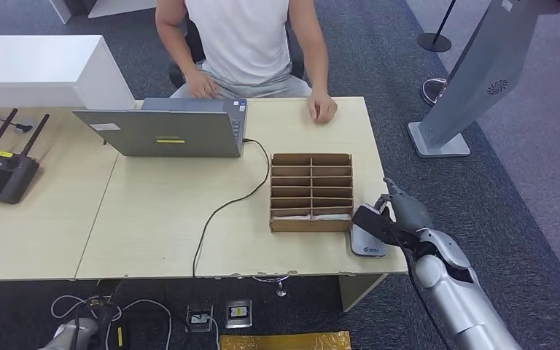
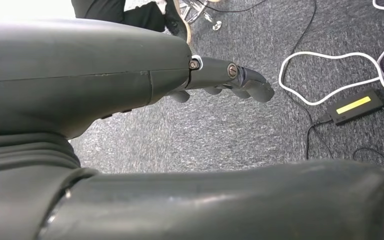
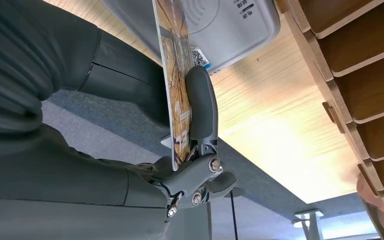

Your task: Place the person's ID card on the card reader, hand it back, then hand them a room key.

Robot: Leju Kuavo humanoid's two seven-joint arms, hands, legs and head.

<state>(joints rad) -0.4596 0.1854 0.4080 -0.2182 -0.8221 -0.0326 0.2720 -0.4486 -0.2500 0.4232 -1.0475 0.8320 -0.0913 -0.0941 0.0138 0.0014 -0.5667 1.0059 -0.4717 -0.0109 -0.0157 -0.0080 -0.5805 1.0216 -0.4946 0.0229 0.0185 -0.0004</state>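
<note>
My right hand pinched the thin printed ID card between its thick grey thumb and a dark finger, the card standing on edge in the right wrist view. That hand hung just over the flat white card reader, which lay on the pale wooden counter at its front right corner, just beside the brown wooden slotted organiser box. I could not tell whether the card touched the reader.

My left hand hung low over the grey carpet floor, holding nothing, its dark fingers curled slightly under; a white cable and a small black box with a yellow label lay on the carpet near it.

Across the counter a person in a white sleeveless top sat with one hand resting on the far edge. A grey laptop stood open in front of them, its black cord trailing over the front edge.
</note>
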